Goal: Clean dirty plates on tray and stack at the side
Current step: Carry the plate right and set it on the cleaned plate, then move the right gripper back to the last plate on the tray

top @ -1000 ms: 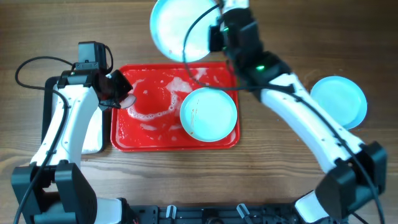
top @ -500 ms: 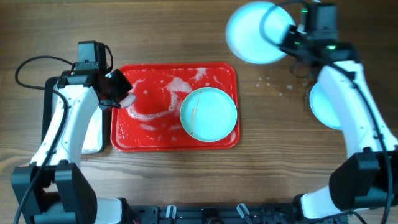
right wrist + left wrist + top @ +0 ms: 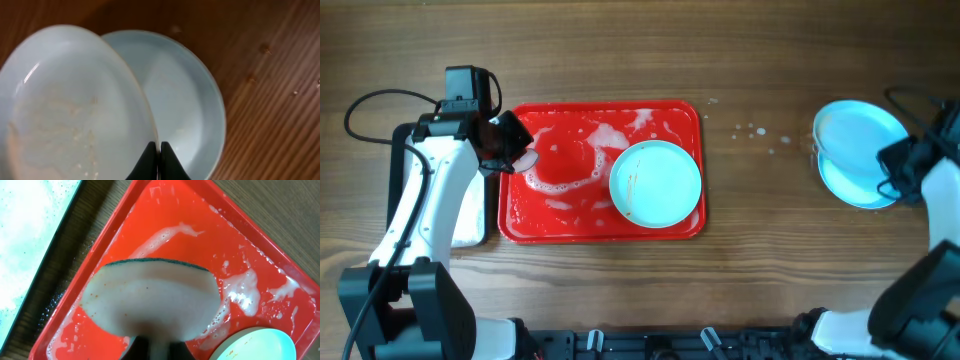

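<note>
You'll see one smeared turquoise plate point(image 3: 655, 183) flat on the sudsy red tray point(image 3: 523, 222); far right, a tilted plate point(image 3: 860, 128) over another plate point(image 3: 850, 188), possibly touching.

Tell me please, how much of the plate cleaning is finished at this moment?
Done: one plate lies on the table at the side. In hand: the right gripper holds a second plate tilted over it; the left gripper holds a sponge. Left: the smeared third plate on the soapy tray.
</note>
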